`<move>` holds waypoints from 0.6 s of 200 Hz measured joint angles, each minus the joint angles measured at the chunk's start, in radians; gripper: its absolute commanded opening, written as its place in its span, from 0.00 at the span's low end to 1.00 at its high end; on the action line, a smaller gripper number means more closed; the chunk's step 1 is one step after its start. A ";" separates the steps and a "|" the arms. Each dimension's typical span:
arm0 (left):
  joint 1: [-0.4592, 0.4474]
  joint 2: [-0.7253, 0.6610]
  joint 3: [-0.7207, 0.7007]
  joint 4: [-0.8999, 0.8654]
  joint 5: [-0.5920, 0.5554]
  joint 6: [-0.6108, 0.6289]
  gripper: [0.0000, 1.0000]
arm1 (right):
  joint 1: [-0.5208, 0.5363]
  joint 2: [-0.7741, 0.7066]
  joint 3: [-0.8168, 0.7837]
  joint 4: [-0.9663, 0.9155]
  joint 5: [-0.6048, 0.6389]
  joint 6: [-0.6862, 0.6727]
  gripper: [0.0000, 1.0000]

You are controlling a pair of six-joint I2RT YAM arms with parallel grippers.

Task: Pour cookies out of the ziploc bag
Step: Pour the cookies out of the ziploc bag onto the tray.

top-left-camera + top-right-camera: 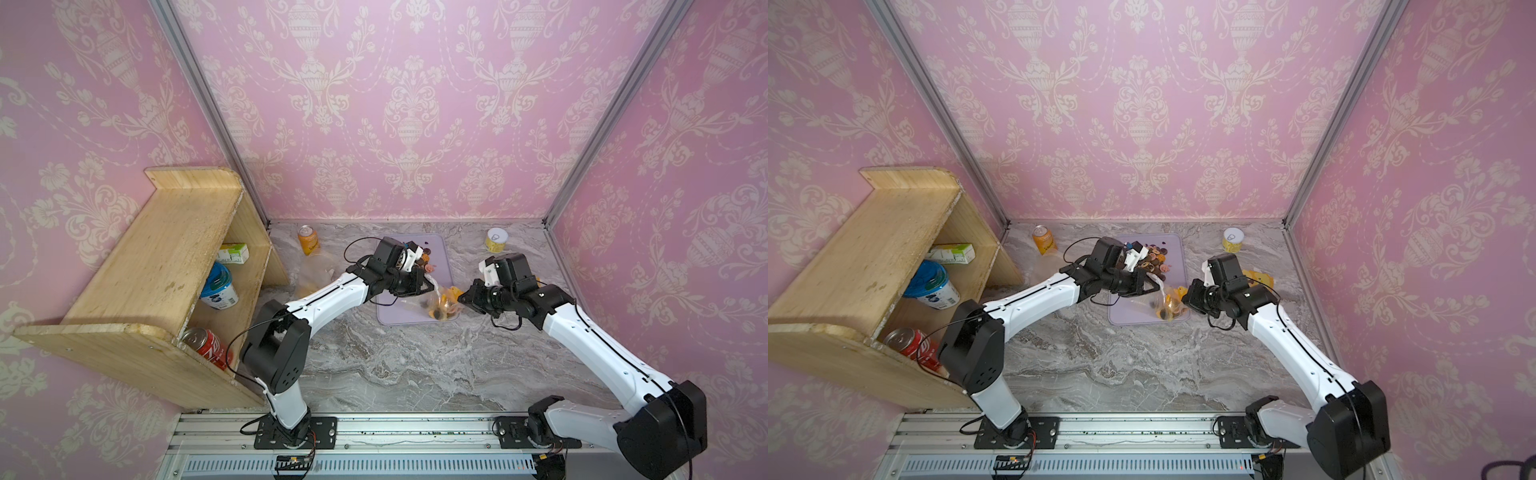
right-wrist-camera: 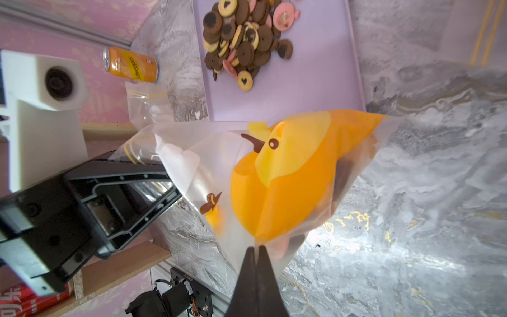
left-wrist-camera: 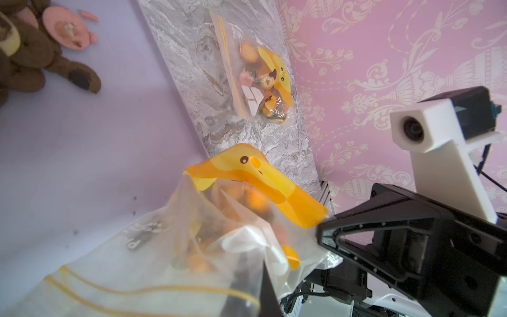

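right wrist view: clear ziploc bag with yellow cartoon print [image 2: 274, 178] hangs between the arms. right jaws are pressed together on its closed end; left jaws clamp film near the zip. small brown and orange cookies [image 1: 437, 311] lie inside, over the near corner of the lilac tray [image 1: 395, 316]. risk: tipping here may spill cookies past the rim onto the grey marble bench [image 1: 415, 365]; thin film may slip free.

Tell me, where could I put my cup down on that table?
Widest bare marble: between tray and front rail. Smaller patch between tray and yellow can. Crowded: the tray, with cookies and the held bag, and around the orange can.
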State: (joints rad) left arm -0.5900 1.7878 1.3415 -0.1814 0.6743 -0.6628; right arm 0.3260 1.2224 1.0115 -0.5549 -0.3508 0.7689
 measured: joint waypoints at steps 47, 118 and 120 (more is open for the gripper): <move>0.024 0.229 0.249 0.019 0.051 -0.005 0.00 | -0.121 0.104 0.136 -0.046 -0.045 -0.060 0.00; 0.048 0.494 0.601 0.006 0.053 -0.019 0.04 | -0.207 0.362 0.324 -0.029 -0.075 -0.115 0.00; 0.050 0.500 0.609 0.005 0.053 -0.019 0.03 | -0.208 0.369 0.326 -0.028 -0.076 -0.115 0.00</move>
State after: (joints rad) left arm -0.5400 2.2875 1.9507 -0.1768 0.7277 -0.6819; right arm 0.1184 1.5913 1.3373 -0.5827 -0.4271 0.6540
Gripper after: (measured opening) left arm 0.059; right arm 0.038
